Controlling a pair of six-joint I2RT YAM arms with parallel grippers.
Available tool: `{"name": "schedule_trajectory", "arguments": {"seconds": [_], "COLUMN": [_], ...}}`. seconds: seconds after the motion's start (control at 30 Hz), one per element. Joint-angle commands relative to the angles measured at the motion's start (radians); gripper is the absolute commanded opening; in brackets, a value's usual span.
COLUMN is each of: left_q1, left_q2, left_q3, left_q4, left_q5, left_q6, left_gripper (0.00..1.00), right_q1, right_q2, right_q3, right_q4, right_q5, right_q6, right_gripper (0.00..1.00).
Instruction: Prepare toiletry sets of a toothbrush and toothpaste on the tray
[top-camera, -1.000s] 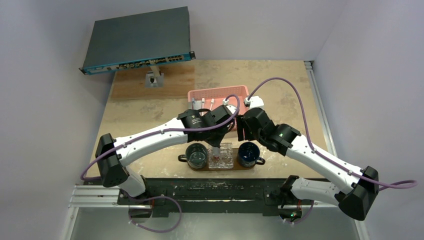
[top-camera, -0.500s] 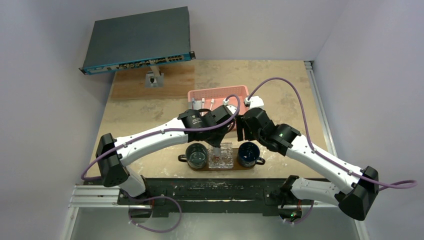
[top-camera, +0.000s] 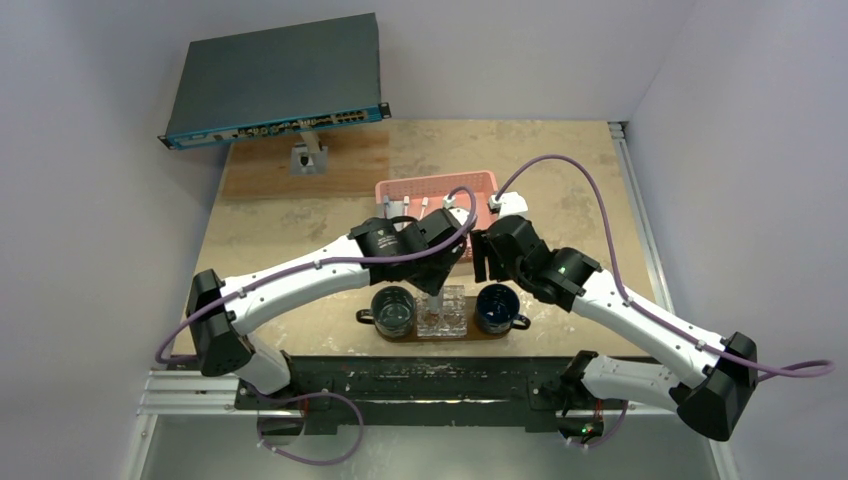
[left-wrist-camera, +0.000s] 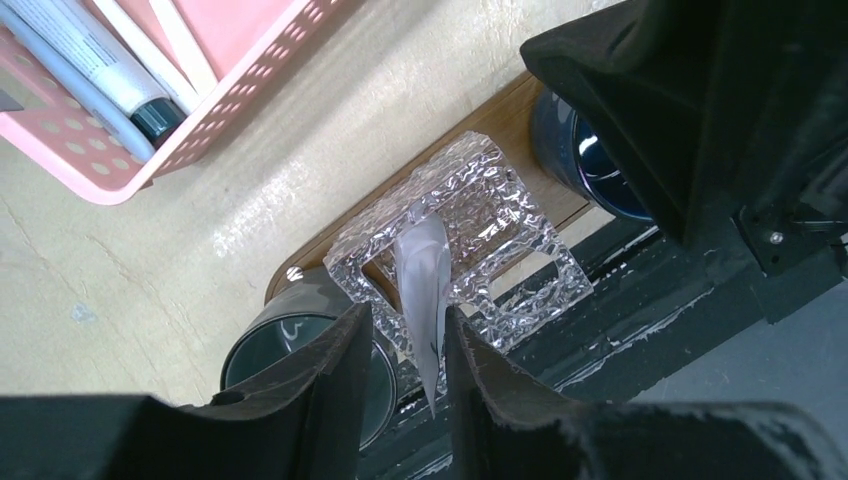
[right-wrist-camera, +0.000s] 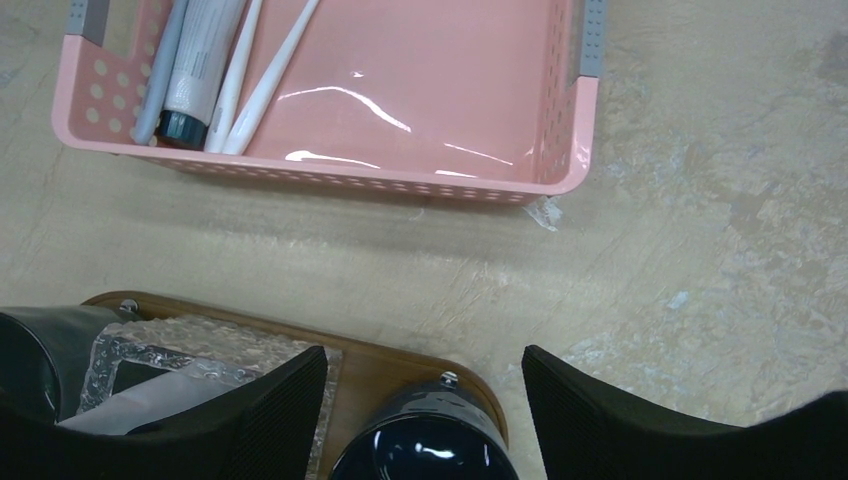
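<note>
A silver-grey tube (left-wrist-camera: 422, 270) stands on end in a clear glass holder (left-wrist-camera: 480, 200) on the brown wooden tray (left-wrist-camera: 505, 115). My left gripper (left-wrist-camera: 405, 315) is just above it, fingers narrowly open on either side. The tube leans on the right finger, with a gap at the left one. My right gripper (right-wrist-camera: 422, 355) is open and empty over the right dark blue mug (right-wrist-camera: 420, 445). In the pink basket (right-wrist-camera: 400, 180) lie two white toothbrushes (right-wrist-camera: 262, 75) and a second tube (right-wrist-camera: 205, 60). The tray (top-camera: 440, 335) sits at the near edge in the top view.
A dark green mug (top-camera: 392, 310) stands on the tray left of the holder (top-camera: 442, 312). The basket (top-camera: 437, 188) lies behind both grippers. A grey network switch (top-camera: 275, 80) sits raised at the back left. A black rail runs along the near table edge.
My left gripper has opened slightly, and the left arm shifted a little. The right arm has not moved.
</note>
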Motion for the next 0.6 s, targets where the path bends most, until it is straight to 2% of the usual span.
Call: {"name": "schedule_trajectory", "arguments": {"seconds": [0.0,0.23,0.57], "left_q1": [-0.006,-0.006,0.015], "left_q2": [-0.066,-0.104,-0.152], "left_q3": [0.066,0.130,0.181], "left_q4": [0.004,-0.015,-0.061], "left_q5": [0.003,0.007,-0.049], "left_q6": [-0.001,0.023,0.058], "left_gripper": [0.33,0.41,0.59], "right_q1": [-0.005,-0.005,-0.005], "right_q2": [0.003,0.031,0.136], "right_q3": [0.042,0.089,0.220], "right_q4": [0.012,0.022,0.055], "right_q5": [0.011,0.010,-0.022], "right_q6": [0.009,-0.006,-0.037], "right_gripper": [0.74,0.74,0.74]}}
